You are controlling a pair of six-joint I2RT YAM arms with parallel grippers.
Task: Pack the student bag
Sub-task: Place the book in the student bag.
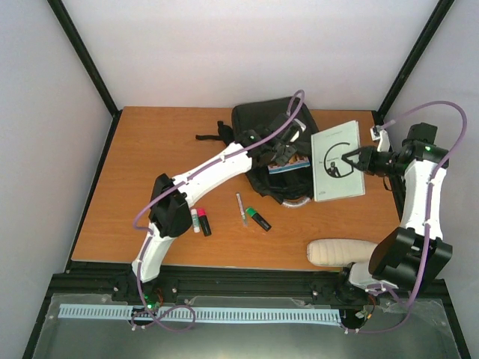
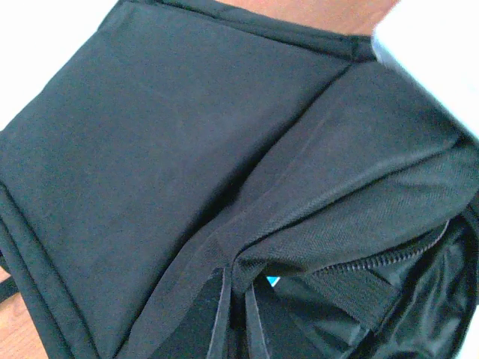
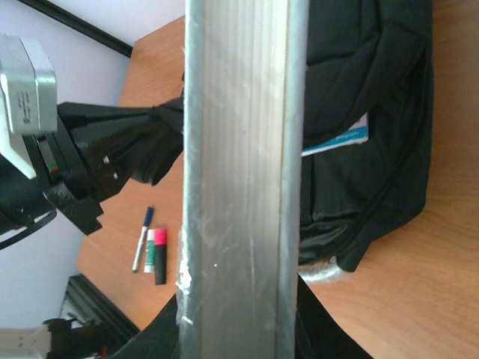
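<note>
- The student bag (image 1: 258,120) lay flat on the table (image 1: 150,149) at about 1 o'clock from its middle, its far side close to the 12 o'clock edge and one strap (image 1: 209,137) trailing out towards 9 o'clock
- Its zip mouth was open on the 5 o'clock side, and a blue-edged book (image 1: 288,168) stuck partly out of it; the right wrist view showed the same book (image 3: 337,140) poking from the black fabric (image 3: 374,90)
- A grey-silver handle loop (image 1: 299,202) curled out at the bag's 6 o'clock corner
- The left gripper (image 1: 283,155) sat over the bag's mouth; its wrist view showed the fabric (image 2: 150,149) puckered into a ridge running in between the fingers, so it was pinching a fold of the bag
- The right gripper (image 1: 346,161) was clamped on a white book (image 1: 338,161), which it held up just beside the bag at its 3 o'clock and near the table's 3 o'clock edge
- Bare wood showed across the table's 9 to 11 o'clock side
- At the bag's 7 o'clock, well apart from it, lay a pink highlighter (image 1: 196,219) touching a white-and-green stick (image 1: 204,224), then a pen (image 1: 240,209) and a green highlighter (image 1: 258,218)
- A cream pouch (image 1: 340,253) rested at 5 o'clock, close to the near edge
</note>
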